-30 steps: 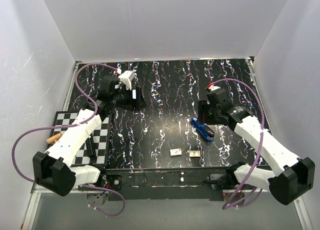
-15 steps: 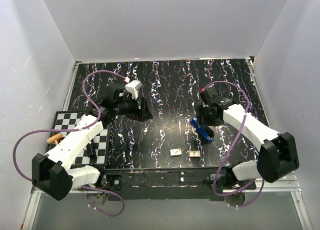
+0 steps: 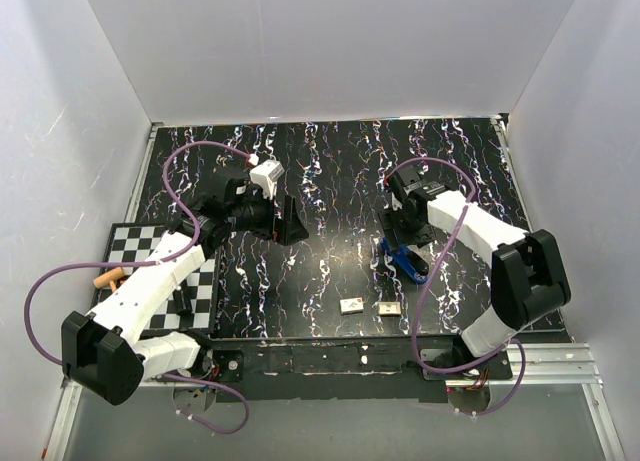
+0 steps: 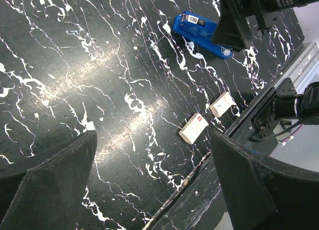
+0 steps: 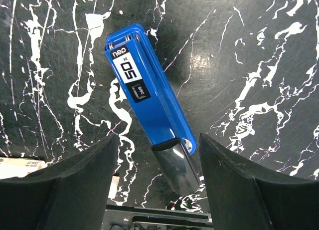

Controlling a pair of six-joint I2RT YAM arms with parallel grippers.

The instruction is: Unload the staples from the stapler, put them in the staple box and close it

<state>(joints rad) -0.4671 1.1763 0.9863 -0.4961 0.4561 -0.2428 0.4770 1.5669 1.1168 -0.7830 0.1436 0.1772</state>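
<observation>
My right gripper (image 5: 158, 140) hangs directly over the blue plastic stapler (image 5: 149, 103). Its fingers are spread wide with a gap on each side of the body, so nothing is gripped yet. I hold it there because the stapler has to be pinned or lifted before its magazine can be opened.

The stapler lies on the black white-veined table (image 3: 330, 181), at about 4 o'clock from the table's middle in the overhead view. Under my right wrist its labelled end points to 11 o'clock and its shiny black plastic end to 5 o'clock. It looks closed, so I judge the unloading has not begun.

My left gripper (image 4: 152, 140) is spread open too and holds nothing. It hovers at about 10 o'clock from the middle, tilted toward the stapler, placed, I think, to work the black end while the right steadies the body.

Two small white boxes (image 4: 193, 128) lie side by side at 6 o'clock, near the front edge, well apart from both hands.
</observation>
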